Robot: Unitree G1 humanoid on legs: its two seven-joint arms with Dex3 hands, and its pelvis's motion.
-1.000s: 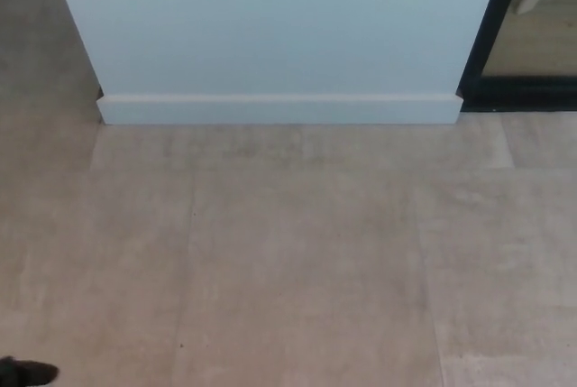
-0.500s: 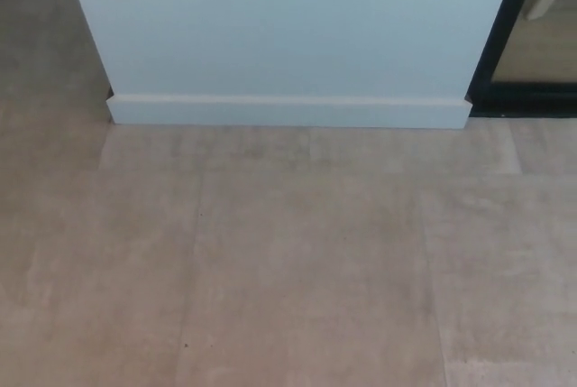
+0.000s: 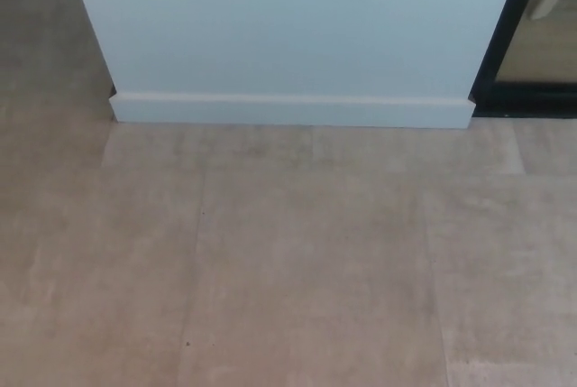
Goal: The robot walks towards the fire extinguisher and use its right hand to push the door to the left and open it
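Floor [image 3: 297, 261] looked like large stone or concrete-look tiles, beige-grey, mottled, matt with only a faint sheen; thin joint lines ran between the slabs. Wall panel [image 3: 288, 22] was pale blue-white, smooth, painted-looking, flat finish, no texture visible. Skirting board [image 3: 288, 110] along its base had the same smooth painted look, slightly brighter white on its top edge. Frame [image 3: 505, 35] at right was black, smooth, satin rather than glossy; metal or plastic could not be told. Behind it, a light tan surface [image 3: 545, 53], possibly wood-look, was too blurred to confirm.
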